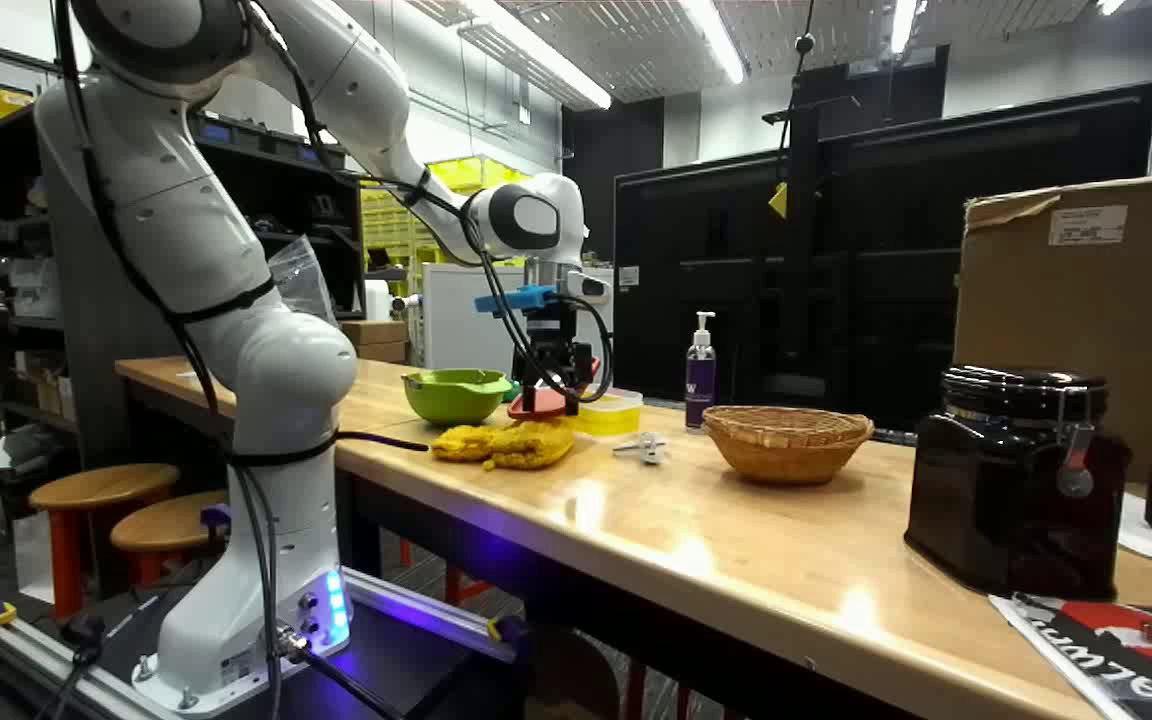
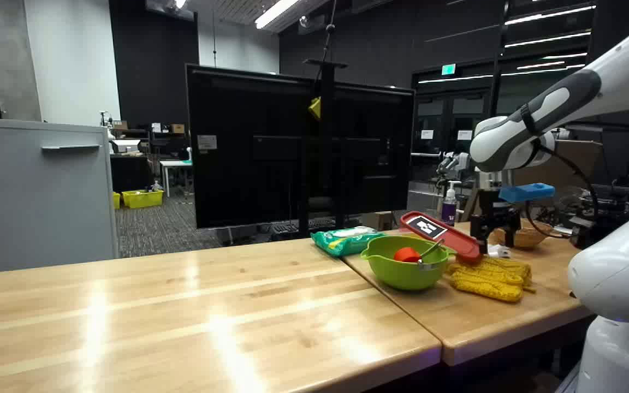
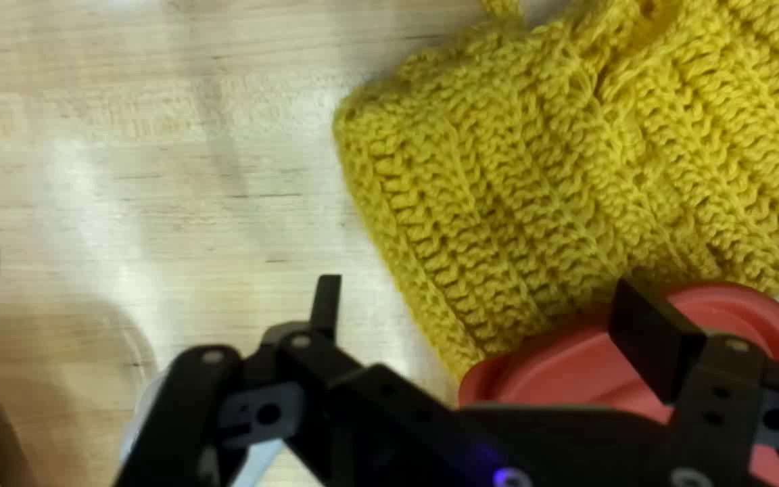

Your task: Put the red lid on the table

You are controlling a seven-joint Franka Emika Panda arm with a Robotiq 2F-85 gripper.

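Beside yellow knitted cloth (image 3: 552,189) on the bench (image 3: 180,203), red lid (image 2: 455,241), tilted, overlapped by one finger (image 3: 653,345) of the pincer (image 3: 481,301) in wrist view, jaws spread wide, contact undetermined

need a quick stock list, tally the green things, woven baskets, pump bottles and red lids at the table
Green things: 2 (bowl, packet)
Woven basket: 1
Pump bottle: 1
Red lid: 1
Total: 5
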